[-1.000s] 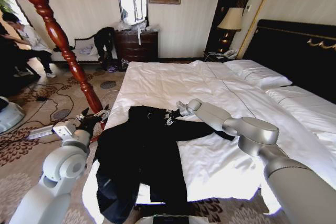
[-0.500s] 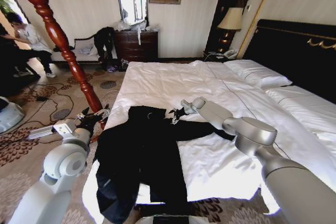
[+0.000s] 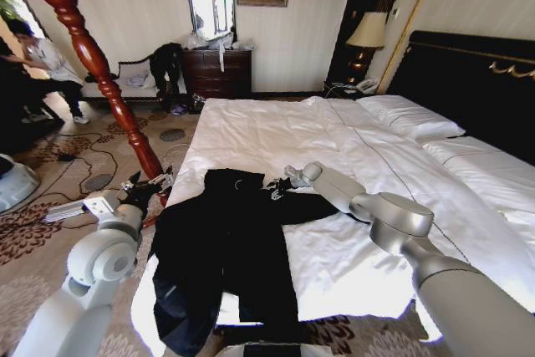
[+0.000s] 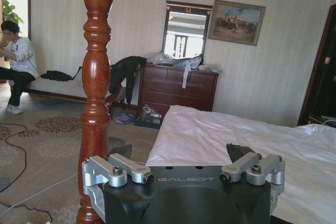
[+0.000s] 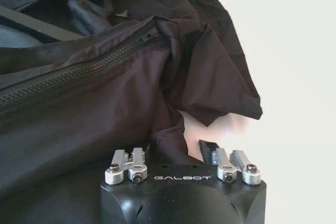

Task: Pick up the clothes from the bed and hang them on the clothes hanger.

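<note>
The clothes (image 3: 226, 248), a black jacket, lie spread on the near left part of the bed (image 3: 334, 135), with the hem hanging over the near side edge. My right gripper (image 3: 278, 186) is low at the jacket's collar and shoulder. In the right wrist view it is open (image 5: 181, 148). A fold of the clothes (image 5: 173, 77) lies between its fingers (image 5: 206, 148), and white sheet shows between one finger and the cloth. My left gripper (image 3: 142, 190) hangs open beside the bed's left edge, its fingers apart (image 4: 178, 153). The clothes hanger stands just left of the bed.
The clothes hanger, a turned red-brown wooden post (image 3: 92, 56) (image 4: 97, 103), leans up from the floor just left of the bed, close to my left gripper. Cables (image 3: 71, 156) lie on the carpet. A dresser (image 3: 217, 73) stands at the far wall and a lamp (image 3: 365, 35) beside the headboard.
My right gripper has come down onto the jacket by the collar. The left arm and the jacket have stayed put.
</note>
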